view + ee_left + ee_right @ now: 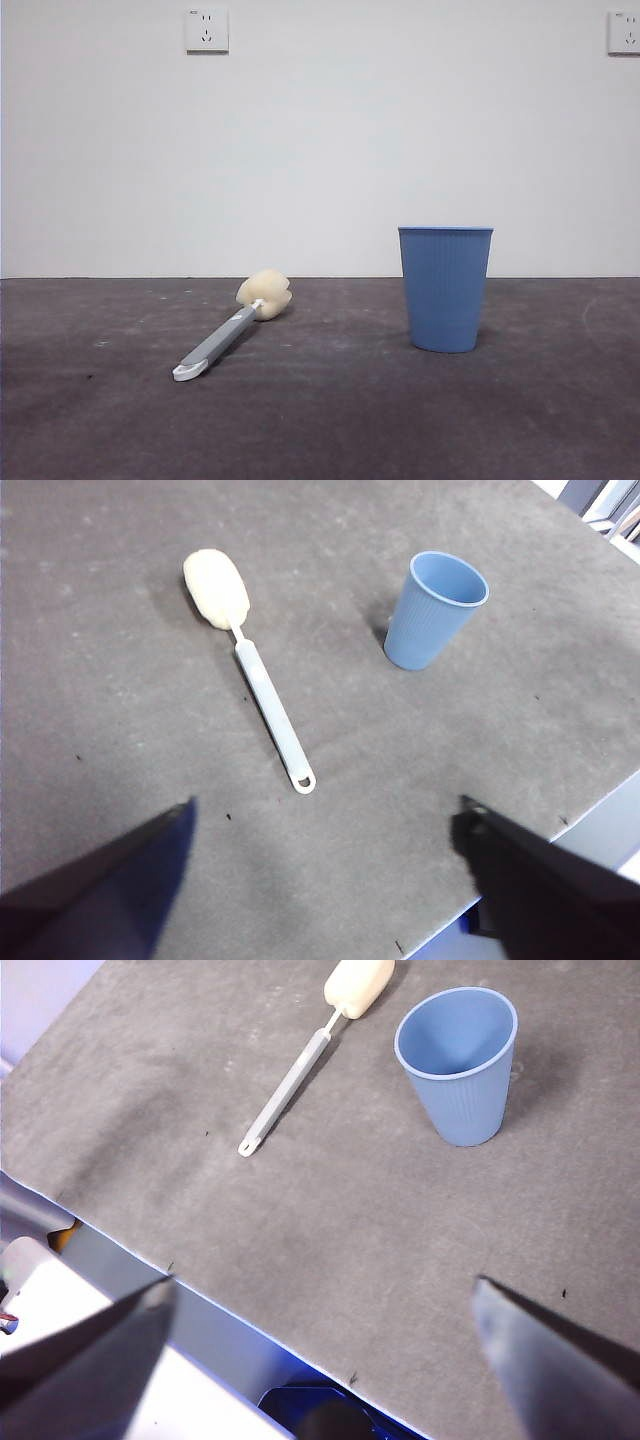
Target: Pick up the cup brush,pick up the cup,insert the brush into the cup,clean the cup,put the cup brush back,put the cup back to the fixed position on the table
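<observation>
The cup brush (228, 331) lies flat on the table (320, 420), its cream sponge head toward the back wall and its white-tipped grey handle toward the front. It also shows as the cup brush (250, 660) and the cup brush (310, 1050). The blue ribbed cup (445, 288) stands upright and empty to the brush's right, seen too as the cup (433, 610) and the cup (461, 1063). My left gripper (325, 825) hovers open, high over the table's near part, short of the handle's end. My right gripper (325, 1295) hangs open above the table's edge, away from both things.
The table edge (200, 1295) runs under the right gripper, with floor and equipment beyond it. Another table edge (590, 810) shows in the left wrist view. A white wall with two sockets (206, 30) stands behind the table.
</observation>
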